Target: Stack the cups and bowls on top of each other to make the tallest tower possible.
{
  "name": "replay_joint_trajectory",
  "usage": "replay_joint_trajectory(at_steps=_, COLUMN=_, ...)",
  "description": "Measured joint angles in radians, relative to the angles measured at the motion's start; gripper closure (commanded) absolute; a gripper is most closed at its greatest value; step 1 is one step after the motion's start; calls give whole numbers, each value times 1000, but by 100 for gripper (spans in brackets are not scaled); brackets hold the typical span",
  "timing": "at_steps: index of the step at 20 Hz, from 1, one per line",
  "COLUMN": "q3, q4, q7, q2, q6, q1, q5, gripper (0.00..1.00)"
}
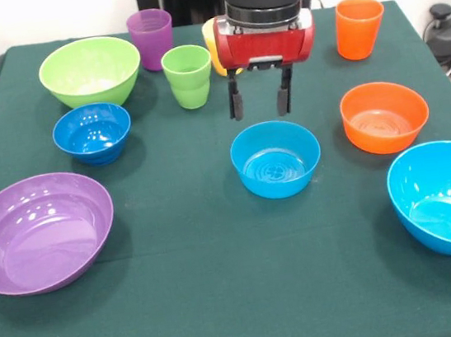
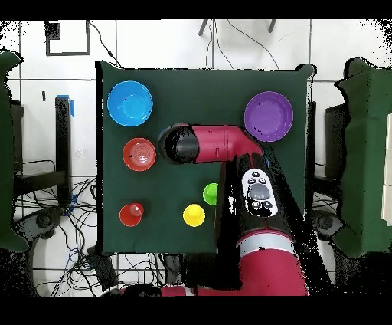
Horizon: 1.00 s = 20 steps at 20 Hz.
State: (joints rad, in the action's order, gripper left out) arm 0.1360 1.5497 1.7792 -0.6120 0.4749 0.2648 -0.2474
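Observation:
My gripper [image 1: 260, 101] is open and empty. It hangs just above and behind the small light blue bowl [image 1: 276, 158]. All the pieces stand apart on the green table [image 1: 226, 301]; no tower shows. The small dark blue bowl [image 1: 92, 133] and the large lime green bowl [image 1: 90, 71] are at the left. The large purple bowl [image 1: 38, 232] is front left, the large light blue bowl [image 1: 445, 196] front right. The small orange bowl [image 1: 384, 116] is at the right. The purple cup [image 1: 151, 39], green cup [image 1: 188, 76] and orange cup [image 1: 359, 27] stand at the back. The yellow cup [image 1: 213, 45] is half hidden behind my gripper.
In the overhead view my arm [image 2: 222, 144] covers the table's middle and hides the gripper and several bowls. The large light blue bowl [image 2: 129, 103], small orange bowl [image 2: 139, 154], orange cup [image 2: 131, 215], yellow cup [image 2: 194, 215] and large purple bowl [image 2: 269, 116] show there.

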Motion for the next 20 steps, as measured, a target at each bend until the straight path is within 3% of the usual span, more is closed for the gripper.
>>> replay_joint_trajectory(at_steps=20, q3=-8, q4=36, q7=0, q2=-19, q6=0, q1=-51, q5=118, gripper=0)
